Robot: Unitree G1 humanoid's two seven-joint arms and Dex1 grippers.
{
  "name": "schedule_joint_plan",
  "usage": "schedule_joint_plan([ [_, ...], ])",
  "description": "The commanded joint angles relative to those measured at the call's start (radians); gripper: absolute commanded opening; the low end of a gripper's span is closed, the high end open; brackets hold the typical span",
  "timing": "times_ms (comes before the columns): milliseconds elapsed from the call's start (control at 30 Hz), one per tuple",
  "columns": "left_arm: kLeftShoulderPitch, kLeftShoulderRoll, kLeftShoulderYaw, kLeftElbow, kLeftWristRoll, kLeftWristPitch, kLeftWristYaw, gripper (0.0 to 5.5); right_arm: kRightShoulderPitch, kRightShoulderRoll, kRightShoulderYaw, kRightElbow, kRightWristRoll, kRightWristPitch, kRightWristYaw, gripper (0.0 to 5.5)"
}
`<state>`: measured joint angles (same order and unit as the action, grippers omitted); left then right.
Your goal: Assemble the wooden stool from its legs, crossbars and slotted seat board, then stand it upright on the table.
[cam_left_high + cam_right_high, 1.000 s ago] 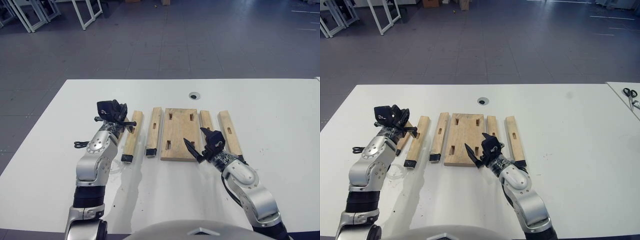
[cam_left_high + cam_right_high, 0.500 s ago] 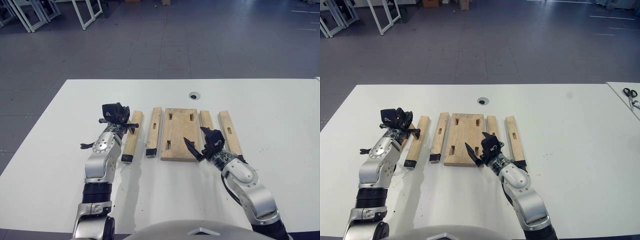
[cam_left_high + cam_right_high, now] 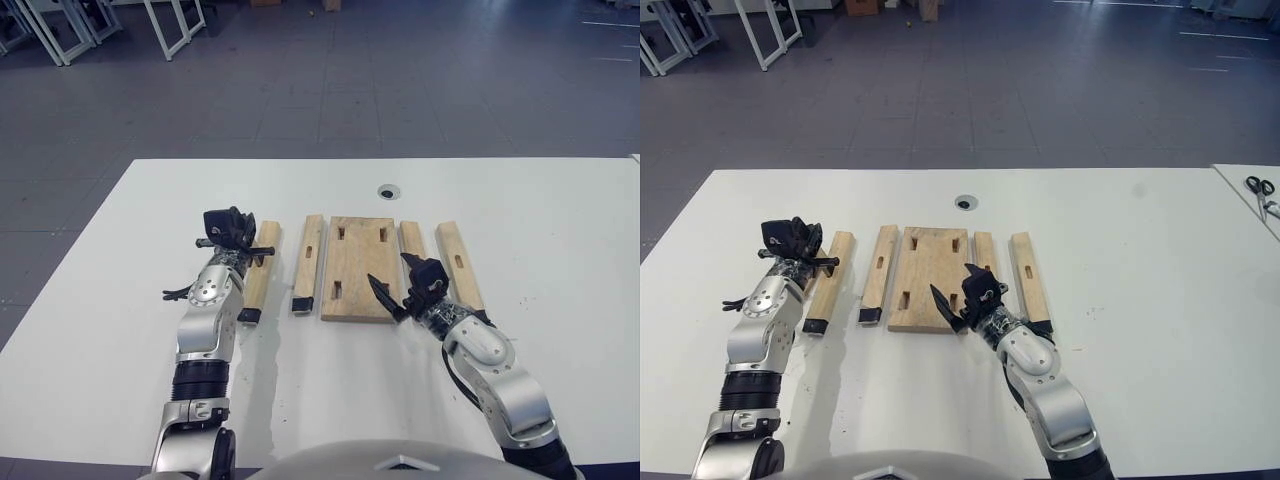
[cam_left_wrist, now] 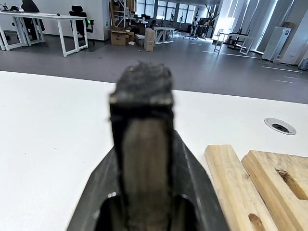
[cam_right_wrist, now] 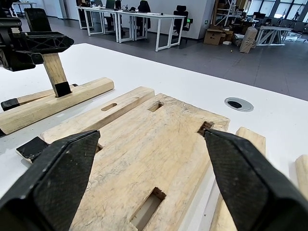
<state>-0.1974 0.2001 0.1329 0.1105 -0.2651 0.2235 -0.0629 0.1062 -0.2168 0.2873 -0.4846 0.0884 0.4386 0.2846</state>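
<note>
Lying on white table (image 3: 560,230): seat board (image 3: 356,262); grey tiled floor (image 3: 400,80) behind

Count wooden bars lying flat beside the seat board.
4. Left of seat board: outer left bar, inner left bar. Right: narrow right bar, outer right bar. Left gripper clamps a fifth piece; its arm may hide more.

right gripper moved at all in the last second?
No. The right gripper is open at the same spot over the near right corner of the seat board as a second ago.
</note>
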Motion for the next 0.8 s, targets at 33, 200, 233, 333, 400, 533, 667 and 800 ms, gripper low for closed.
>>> schedule_joint_plan([
  [33,0.070,-0.012,-0.026,0.105,0.044,0.127,0.019,0.42,-0.012,0.005,-0.004,-0.001,-0.007,-0.009,-0.002,3.95],
  [200,0.072,-0.002,-0.033,0.148,0.061,0.241,0.025,0.42,-0.017,0.009,-0.006,0.001,-0.012,-0.012,-0.003,3.95],
  [233,0.080,-0.005,-0.035,0.142,0.063,0.246,0.027,0.42,-0.018,0.009,-0.007,0.001,-0.012,-0.014,-0.004,3.95],
  [333,0.114,-0.022,-0.042,0.083,0.068,0.241,0.035,0.42,-0.017,0.017,-0.020,0.001,-0.004,-0.013,-0.009,3.95],
  [400,0.130,-0.039,-0.036,0.000,0.068,0.214,0.052,0.42,-0.016,0.029,-0.037,-0.002,0.012,-0.010,-0.015,3.95],
  [533,0.160,-0.083,-0.031,-0.194,0.062,0.227,0.104,0.42,-0.016,0.036,-0.045,-0.008,0.009,-0.010,-0.019,3.95],
  [667,0.143,-0.104,-0.032,-0.276,0.082,0.220,0.132,0.42,-0.024,0.041,-0.049,-0.004,0.007,-0.020,-0.019,3.95],
  [800,0.137,-0.119,-0.049,-0.277,0.105,0.173,0.118,0.84,-0.032,0.043,-0.047,0.006,0.004,-0.029,-0.016,3.95],
])
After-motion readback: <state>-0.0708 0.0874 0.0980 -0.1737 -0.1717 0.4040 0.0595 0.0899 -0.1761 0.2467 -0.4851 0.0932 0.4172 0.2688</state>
